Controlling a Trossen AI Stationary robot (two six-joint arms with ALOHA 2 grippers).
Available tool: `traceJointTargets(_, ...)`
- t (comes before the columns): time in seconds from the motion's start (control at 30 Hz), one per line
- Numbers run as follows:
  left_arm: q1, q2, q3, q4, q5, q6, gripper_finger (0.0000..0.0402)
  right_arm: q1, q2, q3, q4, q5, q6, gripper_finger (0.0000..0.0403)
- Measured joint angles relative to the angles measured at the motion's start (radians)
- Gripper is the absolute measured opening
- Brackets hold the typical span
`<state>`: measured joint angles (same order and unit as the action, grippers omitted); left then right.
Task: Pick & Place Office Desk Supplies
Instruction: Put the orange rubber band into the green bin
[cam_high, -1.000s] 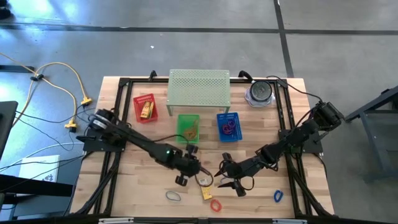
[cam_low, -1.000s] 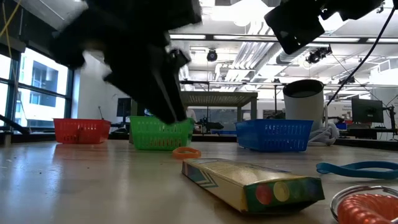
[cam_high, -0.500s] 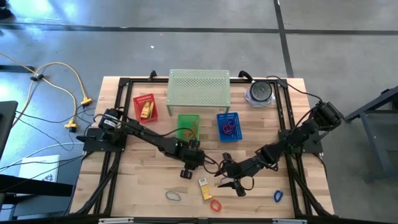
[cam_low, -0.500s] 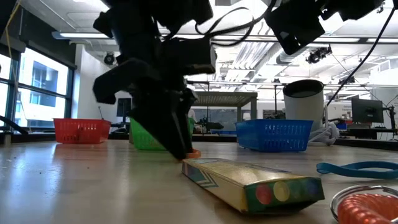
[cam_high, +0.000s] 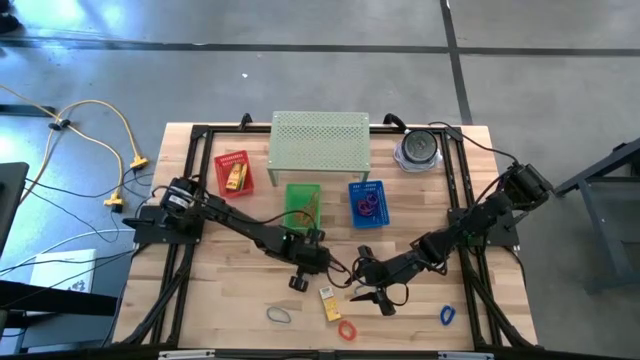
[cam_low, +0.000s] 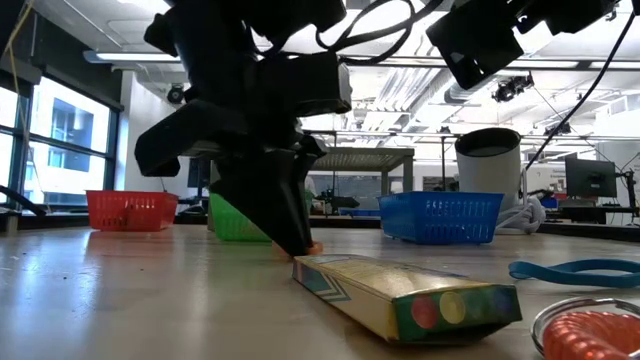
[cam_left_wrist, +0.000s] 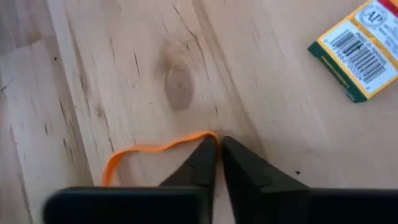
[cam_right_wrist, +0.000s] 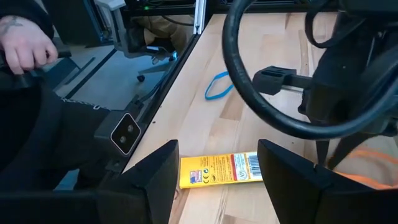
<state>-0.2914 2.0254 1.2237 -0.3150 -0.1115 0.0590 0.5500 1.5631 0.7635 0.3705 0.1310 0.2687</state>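
Since a second ago the left gripper (cam_left_wrist: 216, 144) has come mostly straight down, and now it's sitting tip-down on the wood, fingers pinched together right on one end of an orange rubber band (cam_left_wrist: 152, 151). Can't say for sure the band is actually caught between the tips, but they're touching it.

Label stuff: the yellow packet (cam_left_wrist: 359, 51) is showing a barcode and a round "AP" seal in the left wrist view, while the low view is showing its end with red, yellow and green dots (cam_low: 405, 296). From the right wrist you get the barcode again (cam_right_wrist: 219, 169), text too small to read.

The right gripper (cam_right_wrist: 216, 163) is hovering just beside that packet with its jaws wide apart, gripping nothing.

Only the right wrist view is catching a person's hand (cam_right_wrist: 26, 50) off past the table edge, plus a blue loop (cam_right_wrist: 217, 86) on the wood. High view is giving the rest: a grey loop (cam_high: 279, 315), a red one (cam_high: 347, 329) and another blue one (cam_high: 446, 315) along the front, with the red (cam_high: 234, 174), green (cam_high: 302, 203) and blue (cam_high: 366, 203) baskets behind.
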Motion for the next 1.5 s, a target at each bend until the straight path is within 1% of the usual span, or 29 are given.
traceJointTargets(0.07,-0.001,-0.002,-0.001,0.004,0.0,-0.027,0.0007,0.0,0.0,0.0,0.0,0.0,0.0,0.0208)
traceJointTargets(0.2,-0.011,-0.035,0.001,0.004,-0.002,-0.063,0.0002,0.0,0.0,0.0,0.0,0.0,0.0,0.0208)
traceJointTargets(0.3,-0.031,-0.105,-0.005,-0.017,-0.074,-0.091,0.0001,0.0,0.0,0.0,0.001,0.0,0.0,0.0208)
traceJointTargets(0.37,-0.04,-0.181,-0.012,-0.039,-0.107,-0.11,0.0001,0.0,0.0,0.0,0.001,0.0,0.0,0.0208)
traceJointTargets(0.43,-0.045,-0.279,-0.001,-0.007,-0.137,-0.141,0.0001,0.0,0.0,0.0,0.001,0.0,0.0,0.0208)
traceJointTargets(0.63,-0.036,-0.528,-0.005,-0.032,-0.269,-0.32,0.0001,0.008,0.0,0.0,0.001,0.0,0.0,0.0208)
traceJointTargets(0.7,-0.015,-0.596,0.0,-0.033,-0.287,-0.357,0.0001,0.008,0.0,0.0,0.001,0.0,0.0,0.0208)
traceJointTargets(0.77,0.012,-0.631,0.001,-0.057,-0.288,-0.372,0.0001,0.008,0.0,0.0,0.001,0.0,0.0,0.0208)
traceJointTargets(0.9,0.076,-0.625,-0.002,-0.156,-0.271,-0.439,0.0,0.007,0.0,0.0,0.0,0.013,0.0,0.0208)
traceJointTargets(1.03,0.138,-0.557,-0.005,-0.217,-0.187,-0.471,0.0,0.007,0.0,0.0,-0.001,0.069,0.0,0.0208)
traceJointTargets(1.13,0.166,-0.5,-0.007,-0.218,-0.155,-0.479,0.0,0.007,0.0,0.0,-0.009,0.106,0.0,0.0208)
traceJointTargets(1.3,0.229,-0.44,-0.006,-0.27,-0.147,-0.479,0.0,0.007,0.0,0.0,-0.011,0.106,0.0,0.0208)
traceJointTargets(1.37,0.259,-0.434,-0.006,-0.294,-0.147,-0.479,0.0,0.007,0.0,0.0,-0.01,0.106,0.0,0.0208)
traceJointTargets(1.5,0.303,-0.42,-0.024,-0.285,-0.073,-0.479,0.0,0.007,0.0,0.0,-0.015,0.106,0.0,0.0208)
